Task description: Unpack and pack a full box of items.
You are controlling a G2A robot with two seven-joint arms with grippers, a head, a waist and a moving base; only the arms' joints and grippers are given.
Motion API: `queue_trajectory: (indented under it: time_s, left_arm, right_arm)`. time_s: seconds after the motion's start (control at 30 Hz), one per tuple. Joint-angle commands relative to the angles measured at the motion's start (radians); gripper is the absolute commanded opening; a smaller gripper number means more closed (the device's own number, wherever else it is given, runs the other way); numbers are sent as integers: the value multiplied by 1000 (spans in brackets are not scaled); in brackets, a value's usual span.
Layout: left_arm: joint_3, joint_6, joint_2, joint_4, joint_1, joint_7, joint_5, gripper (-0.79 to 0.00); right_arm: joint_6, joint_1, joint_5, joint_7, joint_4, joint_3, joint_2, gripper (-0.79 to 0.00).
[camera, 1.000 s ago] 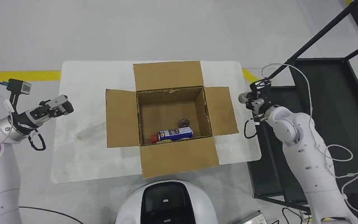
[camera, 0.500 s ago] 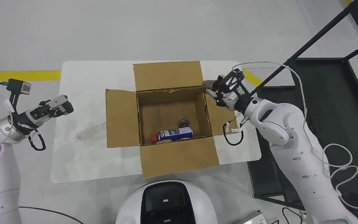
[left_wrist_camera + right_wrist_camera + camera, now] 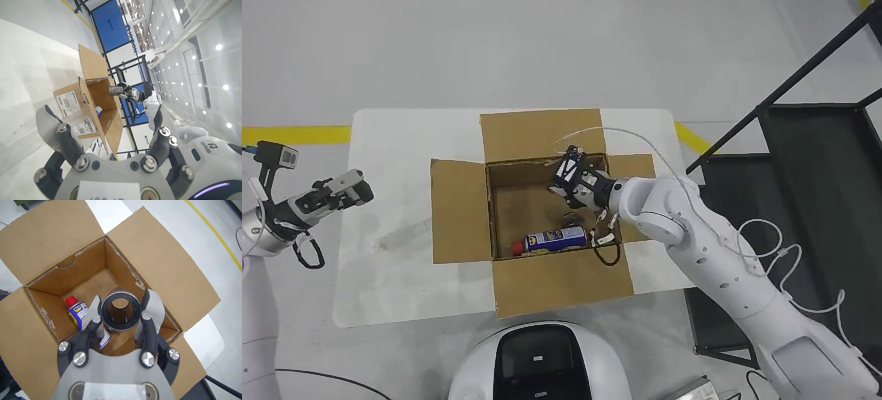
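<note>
As right pincer hangs over box, cylinder sits clamped inside it

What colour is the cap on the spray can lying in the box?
The cap is red, clearest in the right wrist view.

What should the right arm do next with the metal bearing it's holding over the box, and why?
Probably lower it straight down: the right gripper is shut on the linear bearing above the open cardboard box, and bare floor shows beside the spray can lying inside.
</note>
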Motion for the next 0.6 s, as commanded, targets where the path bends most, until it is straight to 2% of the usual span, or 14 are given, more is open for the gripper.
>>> queue_trajectory:
  time_s: [0.0,0.13,0.3,0.43,0.57]
  left_arm:
    - [0,0,0,0,0,0,0,0]
    - [0,0,0,0,0,0,0,0]
    - [0,0,0,0,0,0,0,0]
    - [0,0,0,0,0,0,0,0]
    - [0,0,0,0,0,0,0,0]
  right_arm:
    - [0,0,0,0,0,0,0,-785]
    - [-1,-2,-10,1,1,1,1,-785]
    - [-89,49,18,33,88,-33,-10,-785]
    - [-100,150,17,29,217,-148,-50,-785]
    - [-105,242,35,-3,379,-276,-108,-785]
